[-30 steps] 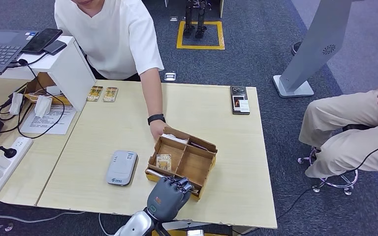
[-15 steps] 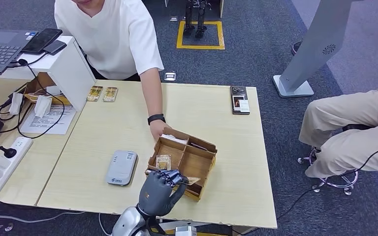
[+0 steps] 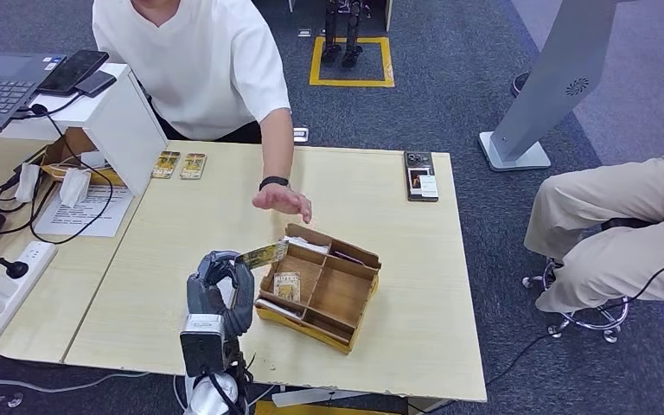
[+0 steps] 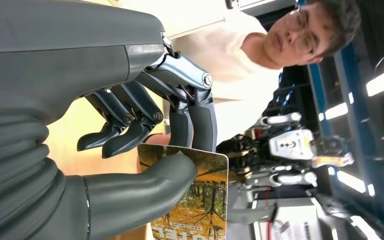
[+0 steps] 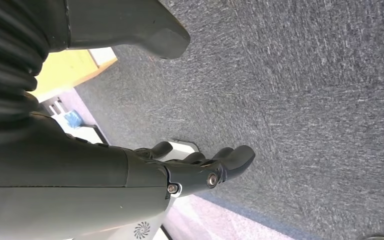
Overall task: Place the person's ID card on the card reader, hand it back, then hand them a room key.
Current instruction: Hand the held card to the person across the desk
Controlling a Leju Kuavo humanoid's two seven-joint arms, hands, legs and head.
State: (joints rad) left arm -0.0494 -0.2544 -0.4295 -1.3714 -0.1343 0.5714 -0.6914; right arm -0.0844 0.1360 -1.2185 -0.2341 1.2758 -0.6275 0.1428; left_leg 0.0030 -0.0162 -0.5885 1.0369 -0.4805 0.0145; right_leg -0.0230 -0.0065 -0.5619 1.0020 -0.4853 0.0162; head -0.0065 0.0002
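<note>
- Left wrist view: the fingers (image 4: 200,120) and thick thumb of the left hand (image 3: 219,290) are clamped on a room key (image 4: 200,200), a card printed with yellow autumn trees, pinched at its edge.
- In the head view the room key (image 3: 262,255) sticks out of the hand toward the person, above the table's surface, just beside the far-left corner of the wooden organiser box (image 3: 322,285).
- A second ago this hand was low at the table's near edge with its fingers at the box's front compartment; half a second ago it was at the box's front edge. It has since lifted, swung to the left of the box and turned upright with the card in its grasp.
- The person's hand (image 3: 282,200), wearing a black wristband, rested at the far-left corner of the box earlier; it is now raised off the box, palm down, hovering above the table (image 3: 380,225) near the card's free end, apart from it.
- Another card (image 3: 287,286) lies flat in the box's large middle-left compartment, as before.
- Right wrist view: the right hand (image 5: 180,172) hangs over grey carpet, fingers apart and holding nothing.
</note>
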